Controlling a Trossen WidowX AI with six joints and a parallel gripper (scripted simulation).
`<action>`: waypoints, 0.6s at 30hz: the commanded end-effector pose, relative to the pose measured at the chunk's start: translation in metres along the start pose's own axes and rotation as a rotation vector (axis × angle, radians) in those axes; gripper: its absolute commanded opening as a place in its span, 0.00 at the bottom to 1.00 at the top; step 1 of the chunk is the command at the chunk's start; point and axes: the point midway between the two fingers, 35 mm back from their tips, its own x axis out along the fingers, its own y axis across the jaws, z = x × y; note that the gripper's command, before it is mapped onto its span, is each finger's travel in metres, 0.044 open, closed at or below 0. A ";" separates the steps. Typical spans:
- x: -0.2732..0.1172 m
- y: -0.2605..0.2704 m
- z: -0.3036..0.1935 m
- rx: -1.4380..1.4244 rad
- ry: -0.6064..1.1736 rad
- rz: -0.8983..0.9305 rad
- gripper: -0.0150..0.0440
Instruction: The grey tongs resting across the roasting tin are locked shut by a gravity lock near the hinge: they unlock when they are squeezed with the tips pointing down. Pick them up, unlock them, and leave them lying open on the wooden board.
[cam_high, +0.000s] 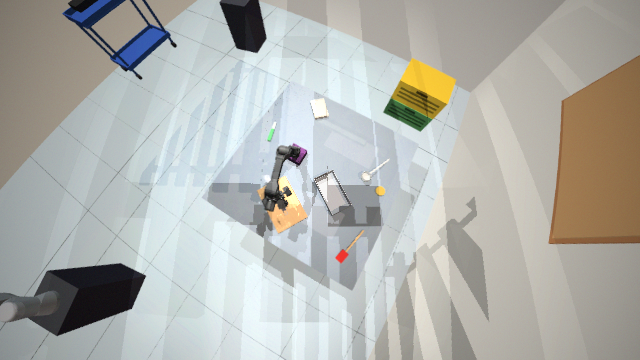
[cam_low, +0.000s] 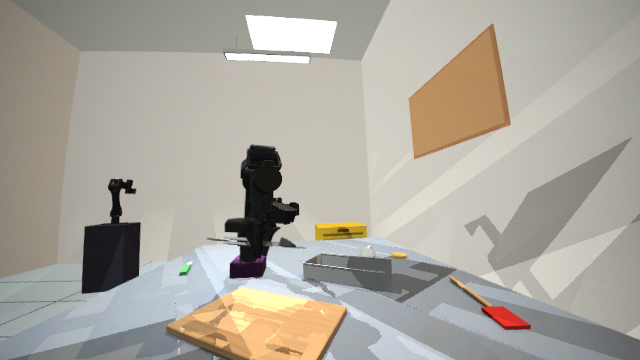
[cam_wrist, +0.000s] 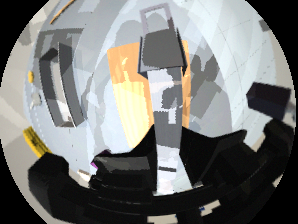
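Observation:
My gripper (cam_wrist: 162, 125) (cam_high: 281, 201) is shut on the grey tongs (cam_wrist: 169, 107) (cam_low: 286, 243). In the exterior view the tongs lie about level, clear of the table top. In the wrist view they run away from the fingers to a wide dark grey part with a pale loop beyond it. Whether their arms are locked together cannot be told. The top view shows the gripper over the wooden board (cam_high: 291, 221) (cam_low: 280, 315) (cam_wrist: 125, 95); the arm hides part of the board there. The roasting tin (cam_low: 345, 276) (cam_wrist: 50, 85) stands beside the board, with no tongs across it.
The arm's purple base (cam_high: 299, 155) (cam_low: 247, 270) is behind the board. A red spatula (cam_high: 342, 256) (cam_low: 505, 318), a white ladle (cam_high: 366, 176), a yellow disc (cam_high: 380, 191) (cam_low: 399, 255), a green-handled tool (cam_high: 271, 134) (cam_low: 185, 270) and a cream block (cam_high: 319, 108) lie around the table.

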 end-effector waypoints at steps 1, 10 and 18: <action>0.000 -0.002 -0.002 0.017 -0.001 0.003 0.00; 0.002 -0.006 0.001 0.050 -0.101 0.011 0.00; 0.002 -0.013 0.005 0.104 -0.296 0.028 0.00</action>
